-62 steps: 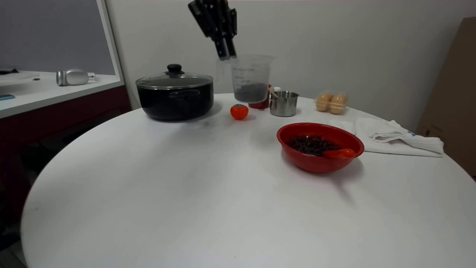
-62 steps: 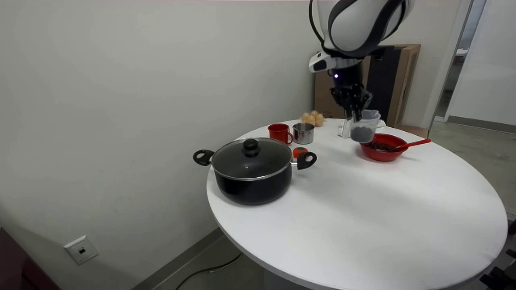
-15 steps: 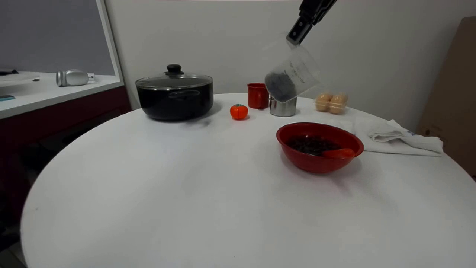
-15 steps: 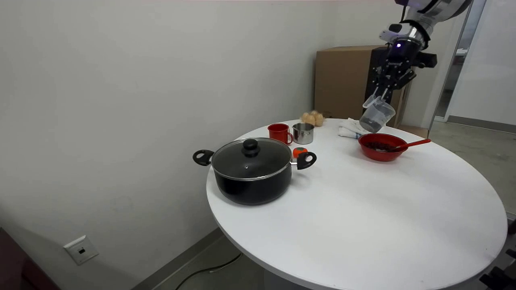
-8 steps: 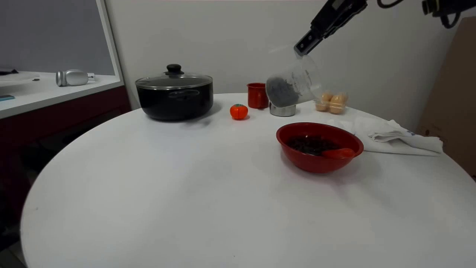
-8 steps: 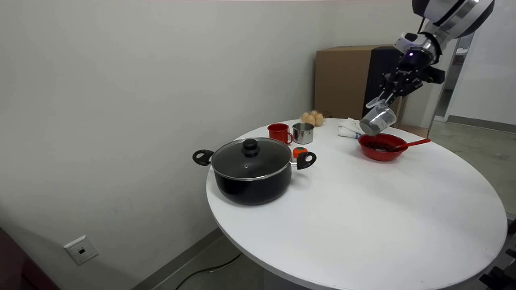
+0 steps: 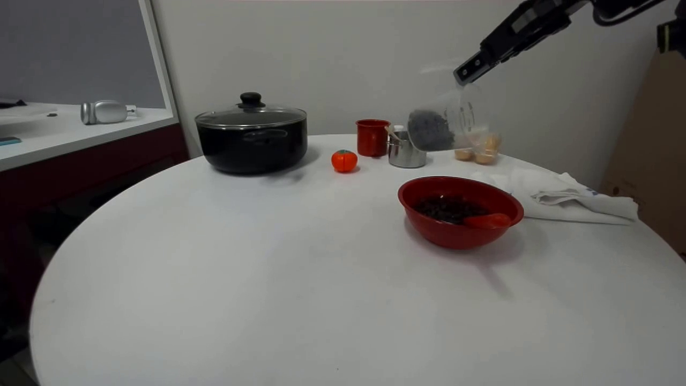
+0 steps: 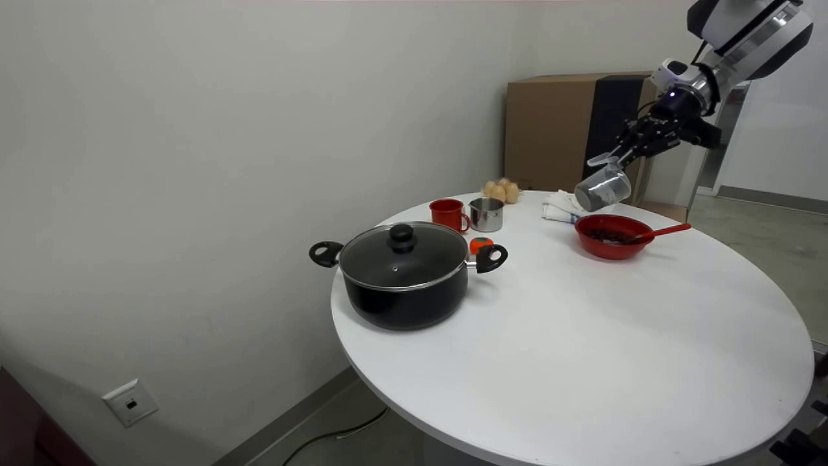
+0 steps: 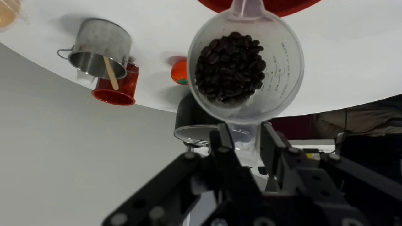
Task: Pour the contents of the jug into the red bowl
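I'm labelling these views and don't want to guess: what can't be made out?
Red bowl: wrist view, mostly cut off by the top edge, partly covered by the jug.
Black pot: wrist view, partly behind the jug and gripper.
Tomato: in an exterior view, partly behind the pot's handle.
The jug's printed marks: both exterior views, too small to read.

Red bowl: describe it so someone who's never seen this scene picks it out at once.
In both exterior views, find the round white table, then the large black lidded pot on it. To the pot's right in the picture stands the red bowl, with dark bits and a red utensil in it. Its wide, shallow shape sets it apart from the narrow, upright red cup.
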